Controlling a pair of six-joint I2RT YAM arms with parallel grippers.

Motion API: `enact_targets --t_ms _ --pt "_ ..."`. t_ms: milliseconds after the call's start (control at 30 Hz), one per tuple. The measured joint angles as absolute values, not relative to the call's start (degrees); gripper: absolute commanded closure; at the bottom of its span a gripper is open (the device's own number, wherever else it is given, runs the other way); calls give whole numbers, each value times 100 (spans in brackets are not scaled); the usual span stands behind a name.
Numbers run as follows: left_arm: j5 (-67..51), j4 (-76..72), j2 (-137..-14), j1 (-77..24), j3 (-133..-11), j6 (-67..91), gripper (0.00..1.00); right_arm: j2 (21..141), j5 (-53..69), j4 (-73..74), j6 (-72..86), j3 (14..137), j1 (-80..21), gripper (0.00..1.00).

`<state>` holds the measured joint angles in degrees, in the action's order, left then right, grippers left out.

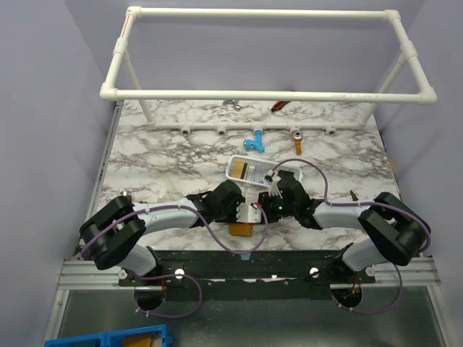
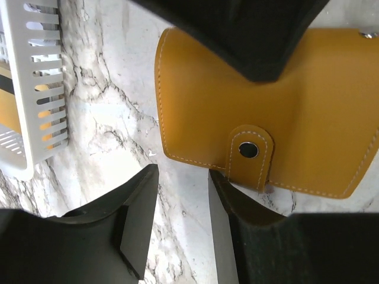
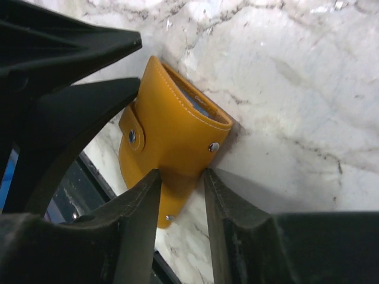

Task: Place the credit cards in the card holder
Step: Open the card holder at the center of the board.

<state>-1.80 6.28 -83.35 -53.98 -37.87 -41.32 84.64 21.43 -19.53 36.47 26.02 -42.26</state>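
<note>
One orange card holder [image 2: 207, 112], one white basket [image 2: 23, 165], one blue fitting [image 1: 254, 143], one pipe frame [image 1: 268, 95].

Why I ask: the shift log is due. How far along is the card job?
Done: nothing visible; the credit cards I can see lie in the white basket. In hand: both grippers are at the card holder, the left gripper open beside its strap, the right gripper framing a corner, grip unclear. Still to do: lifting every card out and slotting it in.
</note>
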Motion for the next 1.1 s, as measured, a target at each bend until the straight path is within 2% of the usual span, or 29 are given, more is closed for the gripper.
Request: enact_targets --t_ms 33,167,333,433,633,767,967,1100 --pt "-174 657 -8357 -5398 -3806 -4112 61 8429 2187 -1966 3653 2558 -4226 63" --pt "-178 856 -8379 -5398 -3918 -4003 61 8287 2331 -2034 3664 2482 -4219 81" --pt "-309 1061 -8313 -5398 -4084 -3785 61 8300 2475 -2246 3723 2484 -4163 96" --pt "-456 1133 -8272 -5395 -4185 -3686 54 8329 2493 -2311 3756 2484 -4158 99" --pt "-910 1579 -8051 -5061 -4377 -3551 34 8329 2473 -2316 3754 2484 -4152 99" --pt "-1219 1831 -7964 -4873 -4598 -3430 32 8381 2436 -2309 3752 2502 -4152 98" --pt "-1402 1870 -8036 -5085 -4646 -3391 32 8427 2202 -2204 3712 2532 -4152 72" --pt "-1380 1863 -8176 -5201 -4644 -3474 32 8390 1994 -2064 3671 2534 -4150 69"
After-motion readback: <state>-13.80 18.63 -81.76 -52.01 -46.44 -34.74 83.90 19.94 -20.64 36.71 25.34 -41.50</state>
